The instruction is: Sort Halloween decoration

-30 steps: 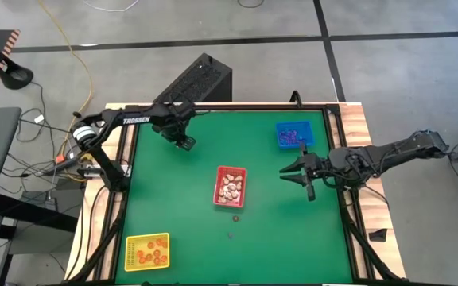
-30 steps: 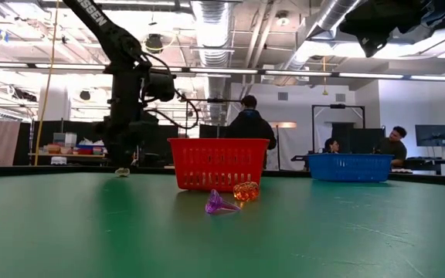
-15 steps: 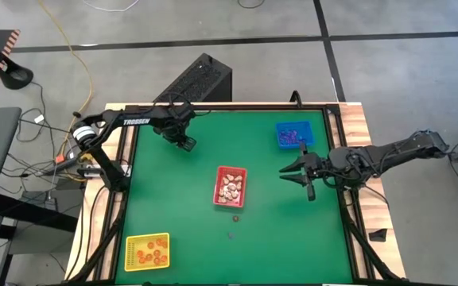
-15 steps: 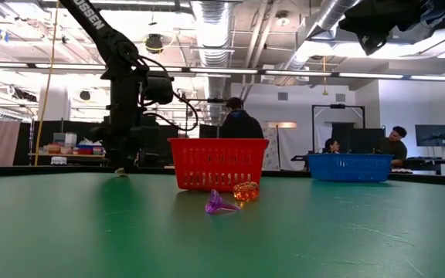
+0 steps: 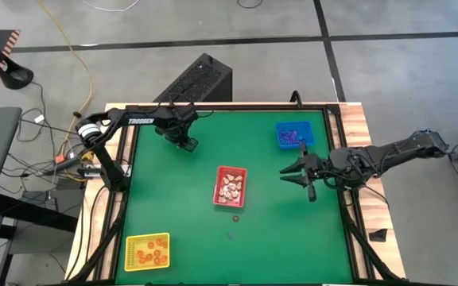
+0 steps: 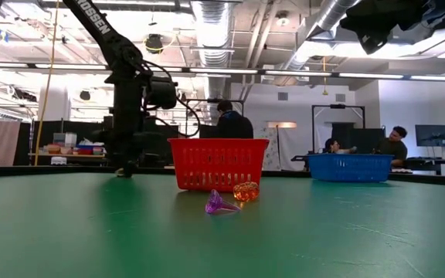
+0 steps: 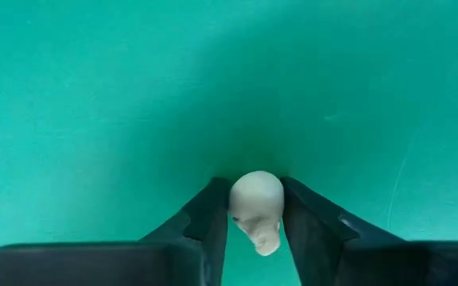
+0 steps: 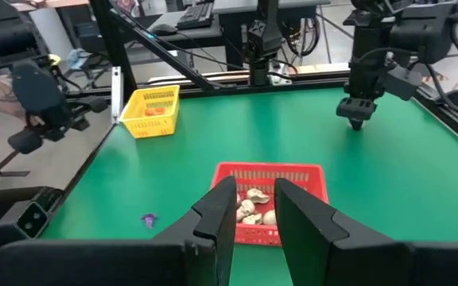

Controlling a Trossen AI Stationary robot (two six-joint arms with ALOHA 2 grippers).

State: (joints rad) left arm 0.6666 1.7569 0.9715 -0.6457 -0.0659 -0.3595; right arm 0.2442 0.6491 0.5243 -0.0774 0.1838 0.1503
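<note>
A small white skull trinket (image 7: 257,208) of the Halloween decoration sits at the table's far left, between the fingers of my left gripper (image 7: 255,195), which points straight down and is shut on it (image 5: 185,145). Two loose trinkets lie on the green table near the red tray (image 5: 230,186): an orange one (image 6: 246,191) and a purple one (image 6: 221,204). My right gripper (image 5: 291,171) hovers open and level at the table's right, holding nothing. My left gripper pinches the white skull's two sides (image 7: 235,205) between its two fingers. The fingers come from above and point down. The skull's rounded crown shows past the fingertips; whether it rests on the table I cannot tell.
The red tray holds cream trinkets. A blue tray (image 5: 293,134) with purple ones stands at the far right, and a yellow tray (image 5: 147,251) with orange ones at the near left. Wide green table lies bare between them. People stand in the room behind.
My left gripper has sunk straight down toward the table at the far left. My right arm has kept still.
</note>
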